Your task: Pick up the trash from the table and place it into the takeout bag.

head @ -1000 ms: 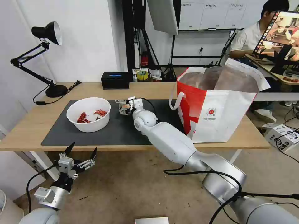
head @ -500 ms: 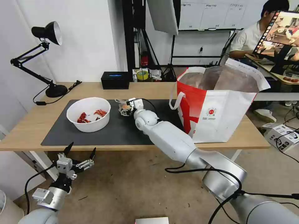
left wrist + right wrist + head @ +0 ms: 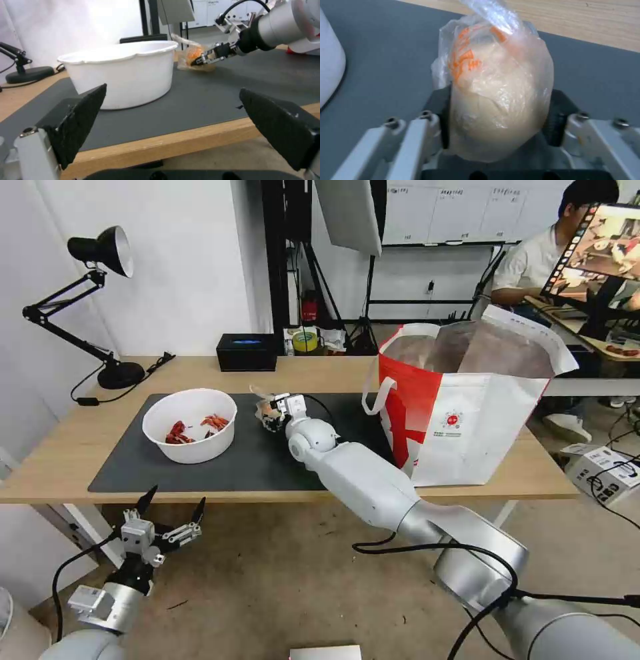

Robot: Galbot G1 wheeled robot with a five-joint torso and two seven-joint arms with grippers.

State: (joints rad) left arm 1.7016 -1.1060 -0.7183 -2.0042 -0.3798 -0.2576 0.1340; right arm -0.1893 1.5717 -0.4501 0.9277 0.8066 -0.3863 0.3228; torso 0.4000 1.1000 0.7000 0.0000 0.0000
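The right gripper (image 3: 270, 413) is closing on the clear bag with tan bun (image 3: 496, 100), over the dark grey mat (image 3: 247, 460) on the table (image 3: 67, 453). Just to its left stands the white round bowl (image 3: 190, 425) holding red shell scraps. The takeout bag (image 3: 467, 407) stands open to the right, near the table's right end. A black box (image 3: 247, 352) and desk lamp (image 3: 93, 300) sit along the far side. The left gripper (image 3: 170, 510) hangs spread open below the table's near edge

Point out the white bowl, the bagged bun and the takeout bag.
white bowl (image 3: 190, 443), head view, front wall.
bagged bun (image 3: 496, 105), right wrist view, middle of the bun.
takeout bag (image 3: 493, 427), head view, white front panel.
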